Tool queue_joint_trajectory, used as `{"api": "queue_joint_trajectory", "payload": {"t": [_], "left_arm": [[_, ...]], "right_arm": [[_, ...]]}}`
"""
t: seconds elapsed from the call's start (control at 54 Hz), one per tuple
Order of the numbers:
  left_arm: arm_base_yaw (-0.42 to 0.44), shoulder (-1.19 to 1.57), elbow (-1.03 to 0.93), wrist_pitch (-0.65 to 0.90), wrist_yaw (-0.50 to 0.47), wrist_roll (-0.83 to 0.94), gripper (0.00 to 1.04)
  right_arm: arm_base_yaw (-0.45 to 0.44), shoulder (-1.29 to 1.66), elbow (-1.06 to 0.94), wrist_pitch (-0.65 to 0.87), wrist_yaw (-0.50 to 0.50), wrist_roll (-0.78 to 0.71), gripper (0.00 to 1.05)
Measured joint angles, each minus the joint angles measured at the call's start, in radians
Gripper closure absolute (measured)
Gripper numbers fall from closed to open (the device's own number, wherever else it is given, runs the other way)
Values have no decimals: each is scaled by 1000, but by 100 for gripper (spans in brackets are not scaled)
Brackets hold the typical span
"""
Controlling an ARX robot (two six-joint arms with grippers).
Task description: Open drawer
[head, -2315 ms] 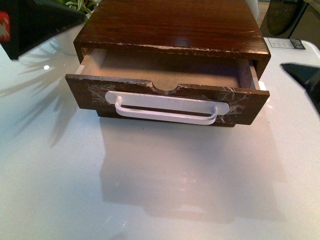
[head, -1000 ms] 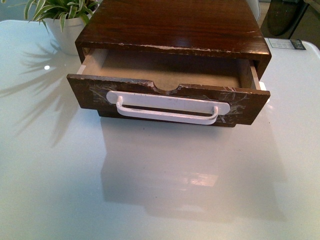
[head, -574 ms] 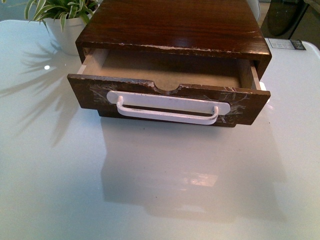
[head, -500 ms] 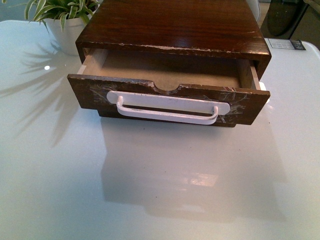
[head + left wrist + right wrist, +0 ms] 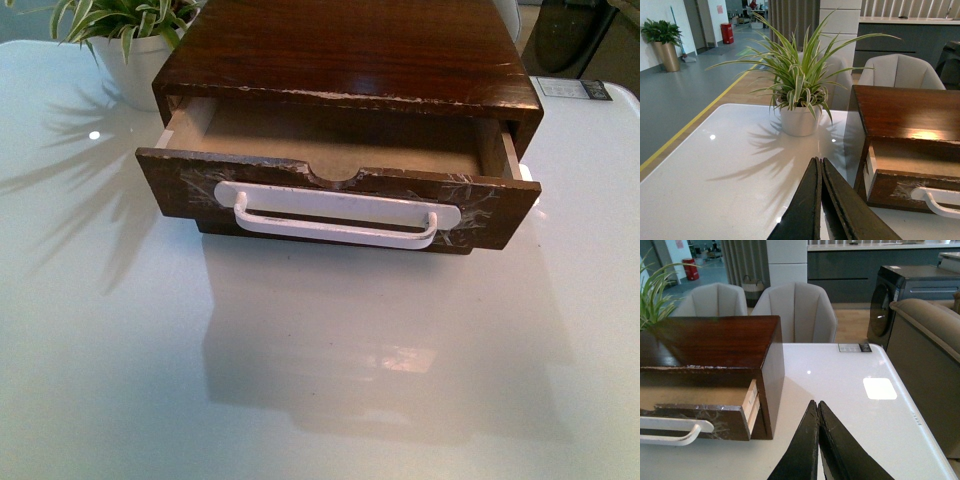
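The drawer (image 5: 335,195) sits pulled partway out of the brown cabinet (image 5: 345,45), its front well forward of the cabinet face, pale inside exposed and empty, white bar handle (image 5: 335,222) facing you. Judged from this, the opening looks done. Your risk now is overdoing it: another pull could slide the drawer right off its runners, or drag the light cabinet across the glossy white table (image 5: 300,380). A careless sweep on the cabinet's plant side could also tip the potted plant (image 5: 799,107) standing just beside it. Left gripper (image 5: 819,200) has its fingers pressed together on nothing, off to the plant side of the cabinet; right gripper (image 5: 817,440) likewise pinched together and empty, off the opposite side. Against the oldest frame, both dark arm tips have left the front view, uncovering the plant; the drawer hasn't budged.
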Motion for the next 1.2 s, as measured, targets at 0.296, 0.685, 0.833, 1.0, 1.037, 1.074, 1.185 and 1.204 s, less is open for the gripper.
{"api": "queue_joint_trajectory", "payload": {"t": [0.296, 0.685, 0.833, 1.0, 1.037, 1.074, 1.185, 1.204], "left_arm": [[0, -169, 0, -176, 0, 0, 103], [0, -169, 0, -176, 0, 0, 58], [0, -169, 0, -176, 0, 0, 32], [0, -169, 0, -176, 0, 1, 7], [0, -169, 0, -176, 0, 3, 8], [0, -169, 0, -176, 0, 3, 9], [0, -169, 0, -176, 0, 3, 8], [0, -169, 0, -176, 0, 3, 8]], "right_arm": [[0, -1, 0, 0, 0, 0, 103], [0, -1, 0, 0, 0, 0, 44], [0, -1, 0, 0, 0, 0, 20], [0, -1, 0, 0, 0, 1, 9], [0, -1, 0, 0, 0, 1, 9], [0, -1, 0, 0, 0, 1, 9], [0, -1, 0, 0, 0, 1, 9], [0, -1, 0, 0, 0, 1, 9]]}}
